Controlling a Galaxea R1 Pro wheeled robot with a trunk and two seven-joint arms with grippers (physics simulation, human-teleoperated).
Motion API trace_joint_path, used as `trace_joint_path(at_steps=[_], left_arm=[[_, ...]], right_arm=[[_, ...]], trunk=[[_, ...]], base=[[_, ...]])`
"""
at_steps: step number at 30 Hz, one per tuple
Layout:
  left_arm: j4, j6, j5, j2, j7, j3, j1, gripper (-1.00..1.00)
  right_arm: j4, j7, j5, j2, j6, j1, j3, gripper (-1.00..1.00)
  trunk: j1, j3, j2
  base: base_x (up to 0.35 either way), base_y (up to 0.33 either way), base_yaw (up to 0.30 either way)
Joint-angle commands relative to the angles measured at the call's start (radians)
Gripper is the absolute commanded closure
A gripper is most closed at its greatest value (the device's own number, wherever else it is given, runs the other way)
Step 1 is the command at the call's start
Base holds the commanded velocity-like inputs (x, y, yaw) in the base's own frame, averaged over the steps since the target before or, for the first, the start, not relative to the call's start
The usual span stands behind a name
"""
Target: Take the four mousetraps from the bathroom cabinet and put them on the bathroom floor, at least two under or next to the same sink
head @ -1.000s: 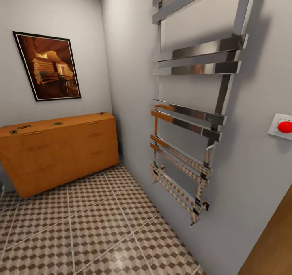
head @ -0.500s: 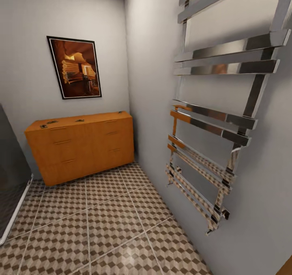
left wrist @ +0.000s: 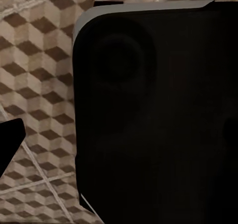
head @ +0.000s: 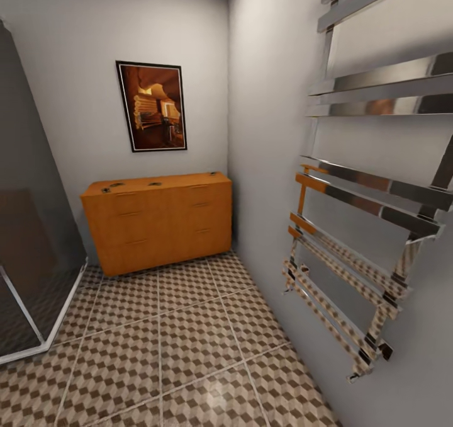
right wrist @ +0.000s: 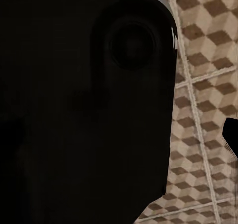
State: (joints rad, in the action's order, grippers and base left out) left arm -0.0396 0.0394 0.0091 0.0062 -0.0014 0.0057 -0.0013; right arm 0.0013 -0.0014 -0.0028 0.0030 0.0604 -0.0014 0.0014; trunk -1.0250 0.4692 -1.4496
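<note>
Nearest to us, both wrist views look down on the bathroom floor (left wrist: 39, 60), its brown-and-beige cube tiles crossed by pale grout lines, with a large dark body of the robot in front of most of it. A black tip juts in at the edge of each wrist picture; we cannot tell whether either end effector stands apart or together.

In the head view the same floor (head: 163, 351) runs away from us toward the cabinet (head: 160, 225), which stands against the far wall, in the corner. Beside the floor, on the cabinet's right-hand wall, hangs a chrome towel rail (head: 352, 225); on the other side we see a dark glass shower screen (head: 31, 225). Above the cabinet hangs a framed picture (head: 152, 106).

On the cabinet's flat top lie a few small dark marks that we take for the mousetraps (head: 116, 185); they are too small to count or to read their long axis or heading.

We judge each trap to be light, stiff and thin, a flat wooden board with sprung metal. We would pinch it across the short edges of the board, clear of the metal bar, since it lies low and could slide on the smooth top.
</note>
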Motion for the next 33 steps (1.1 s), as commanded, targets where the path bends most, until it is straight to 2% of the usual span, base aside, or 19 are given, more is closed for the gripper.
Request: trace_joint_path(at_steps=[1, 33], left_arm=[[0.000, 0.002, 0.001, 0.000, 0.000, 0.001, 0.000, -1.00], [0.000, 0.002, 0.003, 0.001, 0.000, 0.001, 0.000, -1.00]], right_arm=[[0.000, 0.000, 0.000, 0.000, 0.003, 0.000, 0.000, -1.00], [0.000, 0.000, 0.001, 0.000, 0.003, 0.000, 0.002, -1.00]], trunk=[[0.000, 0.001, 0.000], [0.000, 0.001, 0.000]], base=[[0.000, 0.000, 0.276], [0.000, 0.000, 0.276]])
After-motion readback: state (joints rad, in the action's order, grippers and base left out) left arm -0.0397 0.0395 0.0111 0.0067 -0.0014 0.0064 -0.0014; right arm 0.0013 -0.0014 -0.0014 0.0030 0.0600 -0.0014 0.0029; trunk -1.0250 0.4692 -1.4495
